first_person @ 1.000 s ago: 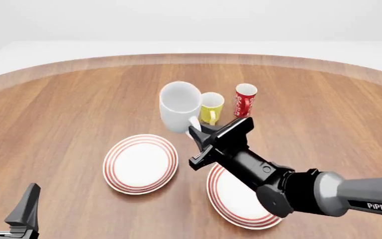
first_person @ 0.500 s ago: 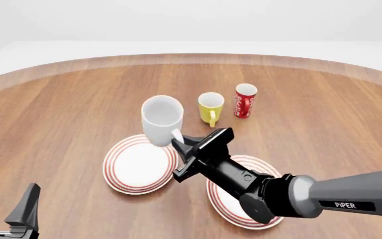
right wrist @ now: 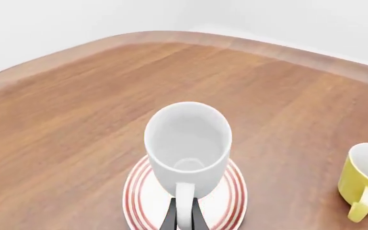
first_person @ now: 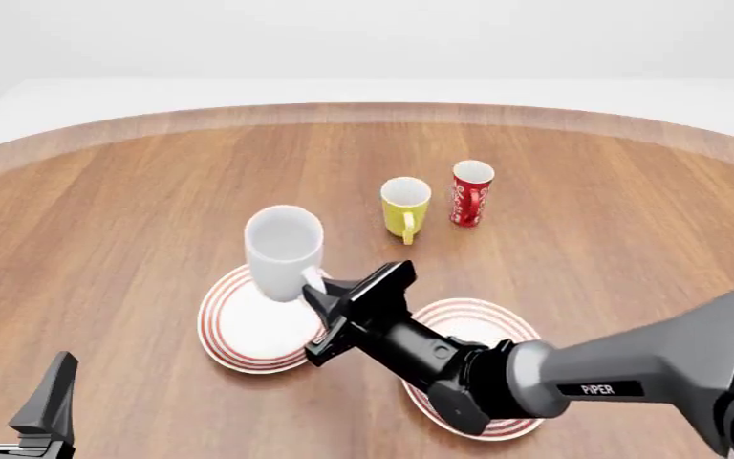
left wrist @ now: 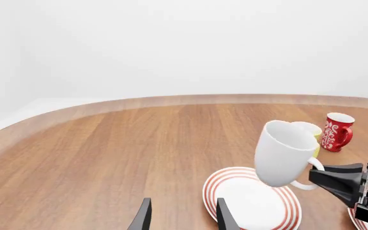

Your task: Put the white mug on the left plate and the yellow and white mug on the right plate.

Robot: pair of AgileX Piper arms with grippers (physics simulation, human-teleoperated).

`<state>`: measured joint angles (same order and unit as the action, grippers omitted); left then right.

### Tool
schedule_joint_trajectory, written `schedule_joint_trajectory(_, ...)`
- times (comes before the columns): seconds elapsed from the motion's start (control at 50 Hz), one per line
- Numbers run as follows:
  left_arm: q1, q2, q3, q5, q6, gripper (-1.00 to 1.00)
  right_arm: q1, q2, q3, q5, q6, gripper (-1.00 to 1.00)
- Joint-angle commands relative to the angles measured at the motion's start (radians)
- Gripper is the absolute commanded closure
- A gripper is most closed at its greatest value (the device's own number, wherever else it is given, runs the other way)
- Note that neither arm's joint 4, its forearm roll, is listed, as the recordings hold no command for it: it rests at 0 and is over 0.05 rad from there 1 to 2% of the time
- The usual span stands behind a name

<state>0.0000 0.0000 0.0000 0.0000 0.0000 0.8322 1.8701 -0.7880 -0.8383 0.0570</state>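
The white mug point(first_person: 283, 251) hangs slightly tilted just over the left plate point(first_person: 229, 330), held by its handle. My right gripper point(first_person: 321, 296) is shut on that handle, as the right wrist view confirms with the white mug point(right wrist: 187, 143) above the left plate point(right wrist: 138, 191). The yellow and white mug point(first_person: 404, 207) stands upright on the table behind the plates. The right plate point(first_person: 495, 323) lies partly under my right arm. My left gripper point(first_person: 12, 384) rests open near the front left edge, holding nothing. Its own view shows the white mug point(left wrist: 283, 153) above the left plate point(left wrist: 245, 206).
A slim red mug point(first_person: 472, 192) with a white pattern stands right of the yellow mug, close beside it. The table's curved rim point(first_person: 367, 111) runs along the back. Bare wood stretches to the left of the plates.
My right gripper has carried the white mug from beside the yellow mug leftward and toward the front, over the left plate. The left gripper has not moved.
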Motion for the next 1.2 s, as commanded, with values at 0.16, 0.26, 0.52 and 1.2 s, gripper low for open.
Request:
schedule_joint_trajectory(0.16, 0.0, 0.0, 0.0, 0.0, 0.0, -1.0, 0.024, 0.073, -0.036, -0.004, 0.025, 1.0)
schedule_joint_trajectory(0.26, 0.0, 0.0, 0.0, 0.0, 0.0, -1.0, 0.033, 0.094, -0.043, -0.005, 0.032, 1.0)
schedule_joint_trajectory(0.52, 0.0, 0.0, 0.0, 0.0, 0.0, -1.0, 0.042, 0.138, -0.068, 0.004, 0.034, 1.0)
schedule_joint_trajectory(1.2, 0.0, 0.0, 0.0, 0.0, 0.0, -1.0, 0.045, 0.194, -0.106, 0.03, 0.037, 1.0)
